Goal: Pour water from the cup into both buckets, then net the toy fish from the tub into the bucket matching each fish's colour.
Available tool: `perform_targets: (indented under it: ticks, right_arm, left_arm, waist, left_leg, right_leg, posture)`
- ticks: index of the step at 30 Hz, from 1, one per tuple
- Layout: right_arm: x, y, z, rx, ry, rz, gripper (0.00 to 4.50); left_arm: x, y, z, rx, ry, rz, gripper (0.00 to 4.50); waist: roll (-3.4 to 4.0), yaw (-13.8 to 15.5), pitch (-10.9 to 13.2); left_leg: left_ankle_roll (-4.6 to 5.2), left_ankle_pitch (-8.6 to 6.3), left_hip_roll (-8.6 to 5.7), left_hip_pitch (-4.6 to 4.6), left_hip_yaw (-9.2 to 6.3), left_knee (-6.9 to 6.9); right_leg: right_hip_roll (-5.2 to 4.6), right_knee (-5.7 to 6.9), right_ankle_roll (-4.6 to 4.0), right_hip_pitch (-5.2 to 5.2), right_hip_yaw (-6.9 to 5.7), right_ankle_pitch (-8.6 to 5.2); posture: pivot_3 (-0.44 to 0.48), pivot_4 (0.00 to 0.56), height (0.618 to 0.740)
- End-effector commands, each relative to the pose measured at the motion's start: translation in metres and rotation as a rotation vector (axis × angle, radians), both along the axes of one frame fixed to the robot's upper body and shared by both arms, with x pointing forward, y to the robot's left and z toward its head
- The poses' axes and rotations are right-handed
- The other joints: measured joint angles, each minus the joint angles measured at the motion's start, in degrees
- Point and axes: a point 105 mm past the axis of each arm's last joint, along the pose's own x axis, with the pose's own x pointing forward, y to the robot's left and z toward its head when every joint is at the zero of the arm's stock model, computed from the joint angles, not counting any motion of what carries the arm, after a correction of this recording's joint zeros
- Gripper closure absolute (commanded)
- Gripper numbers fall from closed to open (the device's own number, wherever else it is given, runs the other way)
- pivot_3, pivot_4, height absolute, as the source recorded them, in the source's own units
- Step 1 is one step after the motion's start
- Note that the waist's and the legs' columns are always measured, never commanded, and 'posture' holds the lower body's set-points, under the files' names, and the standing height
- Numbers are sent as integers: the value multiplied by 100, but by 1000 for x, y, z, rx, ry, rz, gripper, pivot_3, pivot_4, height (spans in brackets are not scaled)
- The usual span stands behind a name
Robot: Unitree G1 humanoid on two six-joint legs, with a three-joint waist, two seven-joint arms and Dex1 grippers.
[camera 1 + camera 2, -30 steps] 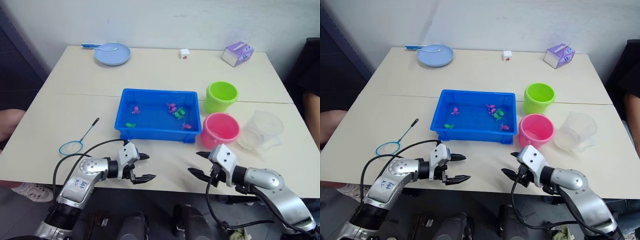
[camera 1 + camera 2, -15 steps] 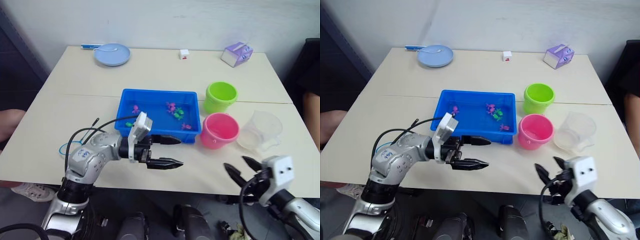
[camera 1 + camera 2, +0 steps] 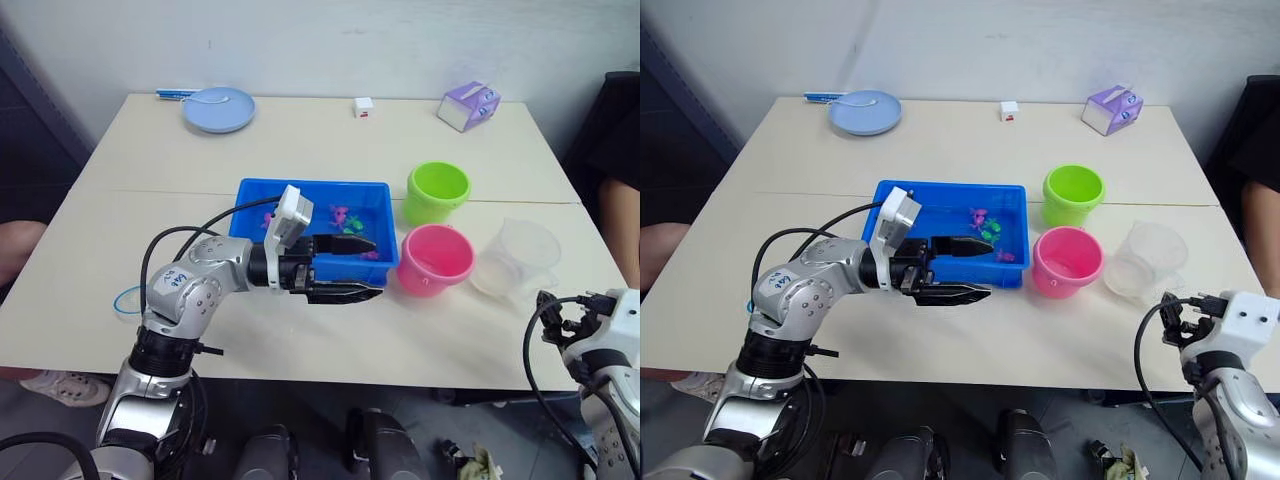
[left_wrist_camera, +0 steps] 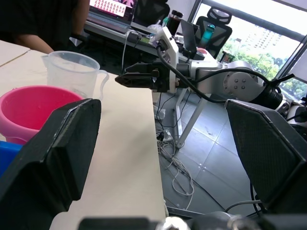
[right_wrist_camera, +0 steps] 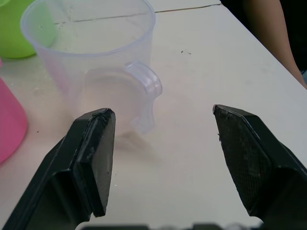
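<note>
the blue tub (image 3: 262,199) is set near the middle of the bench (image 3: 300,140), with several small pink and green toy fish (image 3: 342,213) seen inside it toward its right half. just to the right of the tub stand the two buckets: the lime green bucket (image 3: 437,192) farther back and the pink bucket (image 3: 436,260) nearer the front edge, close beside each other. the clear cup (image 3: 516,260) stands upright on the bench just right of the pink bucket, and its handle is turned toward the right gripper (image 5: 160,158) in the right wrist view.

the left gripper (image 3: 352,268) is held over the front right part of the tub, pointing toward the pink bucket; its jaws are spread apart and nothing is held between them. the right gripper is seen at the bench's front right corner, near the cup but not touching it; its jaws are wide apart, with the cup's handle facing the gap between them and nothing gripped.

a small net with a blue hoop (image 3: 124,298) lies on the bench to the left of the tub, partly hidden behind the left arm. at the far edge of the bench a pale blue plate (image 3: 218,108), a small white block (image 3: 363,106) and a purple box (image 3: 469,106) are seen.
</note>
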Motion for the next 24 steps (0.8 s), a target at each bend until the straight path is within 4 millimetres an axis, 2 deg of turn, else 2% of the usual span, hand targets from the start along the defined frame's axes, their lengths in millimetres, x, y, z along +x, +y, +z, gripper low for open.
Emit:
perform_targets:
  ticks: [1,10,16,24]
  right_arm:
    - [8,-8,7,-39,-35,-33,0]
    - [23,-11,0,-32,-42,-59,0]
    - [31,-22,-3,-40,-46,-137,0]
    - [50,-25,-5,-35,-76,-179,0]
  left_arm:
    - [2,-1,10,-21,-56,17,42]
    - [3,-1,10,-10,-79,38,42]
    - [4,1,10,2,-90,52,42]
    - [3,3,8,19,-108,71,42]
  waist:
    - [1,-9,-1]
    - [1,-25,-1]
    - [3,-32,-1]
    - [3,-42,0]
  left_leg:
    - [1,0,-1,0,0,0]
    - [-1,2,1,0,0,-7]
    - [-2,3,2,1,0,-8]
    - [-4,5,1,0,1,-11]
  right_leg:
    - [-1,0,0,0,0,0]
    - [-1,4,0,-1,0,0]
    - [0,4,0,-1,0,0]
    - [-1,5,0,-4,1,0]
  posture:
    - [0,150,739]
    - [0,150,739]
    - [0,150,739]
    - [0,150,739]
